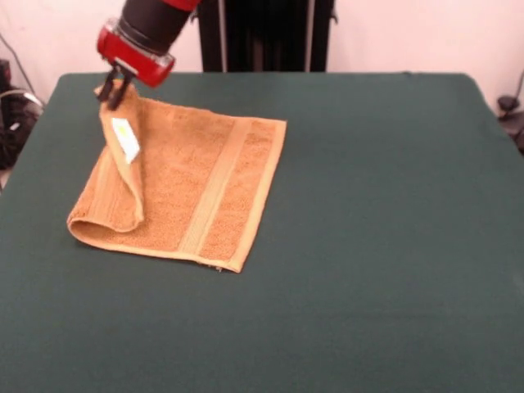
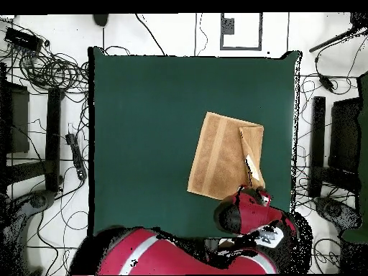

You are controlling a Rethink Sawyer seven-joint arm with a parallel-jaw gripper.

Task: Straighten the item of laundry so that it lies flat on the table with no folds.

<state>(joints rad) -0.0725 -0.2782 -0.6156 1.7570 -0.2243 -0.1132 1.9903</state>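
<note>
The orange-tan towel point(image 1: 205, 180) lies on the dark green table point(image 1: 377, 213) at the far left in the front view. Its left part is folded over onto the rest, and the white label point(image 1: 125, 139) faces up on that flap. A paler band runs across the flat part. My gripper point(image 1: 113, 92) is shut on the far left corner of the towel and holds it slightly lifted. In the overhead view the towel point(image 2: 215, 154) lies right of the table's point(image 2: 144, 129) centre with the flap on its right side. My red arm point(image 2: 248, 212) reaches to the towel's corner there.
Cables and equipment lie on the floor around the table point(image 2: 57, 79). The robot's black pedestal point(image 1: 266, 33) stands behind the table's far edge. The towel lies close to the table's robot-side edge.
</note>
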